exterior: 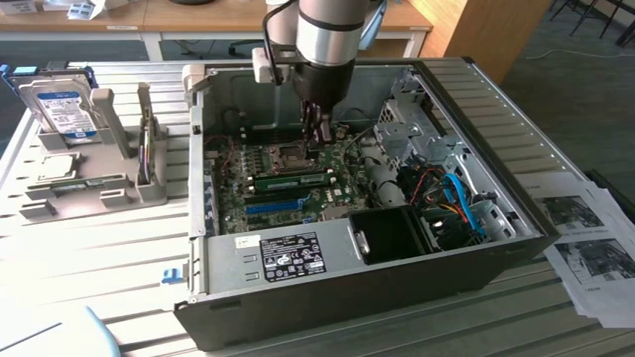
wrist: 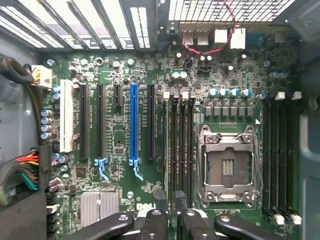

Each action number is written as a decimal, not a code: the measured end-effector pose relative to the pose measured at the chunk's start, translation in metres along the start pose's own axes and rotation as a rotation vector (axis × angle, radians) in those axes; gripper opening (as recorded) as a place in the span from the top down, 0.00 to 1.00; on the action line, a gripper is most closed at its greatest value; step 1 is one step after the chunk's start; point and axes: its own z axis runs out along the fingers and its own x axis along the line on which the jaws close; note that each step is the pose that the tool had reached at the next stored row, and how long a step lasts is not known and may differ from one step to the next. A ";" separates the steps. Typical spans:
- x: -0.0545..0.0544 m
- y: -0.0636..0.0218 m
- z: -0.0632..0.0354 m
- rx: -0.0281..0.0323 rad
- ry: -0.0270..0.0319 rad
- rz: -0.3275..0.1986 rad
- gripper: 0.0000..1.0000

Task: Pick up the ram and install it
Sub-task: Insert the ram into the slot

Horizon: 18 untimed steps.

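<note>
Reaching into the open sheet-metal case [exterior: 496, 123], the gripper [exterior: 320, 143] hangs over the square processor socket [exterior: 291, 156]. Just beside that socket the ram [exterior: 294, 181], a thin green stick, stands on edge among the motherboard slots. From the wrist, dark blunt fingers [wrist: 160, 212] sit slightly parted, nothing between them, over long black slots [wrist: 182, 150].

Oblique overview; wrist seemingly above motherboard [wrist: 122, 165]
</note>
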 end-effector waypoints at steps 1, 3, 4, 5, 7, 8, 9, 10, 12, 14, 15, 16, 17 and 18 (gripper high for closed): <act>0.000 0.0000 -0.0025 0.0000 0.0000 0.000 0.82; 0.000 0.0000 -0.0074 0.0001 -0.0001 0.000 0.82; 0.000 0.0000 -0.0097 0.0000 0.0000 0.000 0.82; 0.000 0.0000 -0.0120 0.0000 0.0000 0.000 0.82; 0.000 0.0000 -0.0165 0.0000 0.0001 0.000 0.82; 0.000 0.0000 -0.0187 0.0000 0.0000 0.000 0.82; 0.000 0.0000 -0.0210 0.0000 0.0000 0.000 0.82; 0.000 0.0000 -0.0233 0.0000 -0.0001 0.000 0.82; 0.000 -0.0001 -0.0276 0.0000 0.0000 0.000 0.82; 0.000 -0.0001 -0.0319 0.0000 0.0000 0.000 0.82; 0.000 -0.0001 -0.0339 0.0000 0.0001 0.000 0.82; 0.000 -0.0001 -0.0359 0.0000 0.0000 0.000 0.82; 0.000 -0.0001 -0.0378 0.0000 0.0000 0.000 0.82; 0.000 -0.0001 -0.0398 0.0001 -0.0001 0.000 0.82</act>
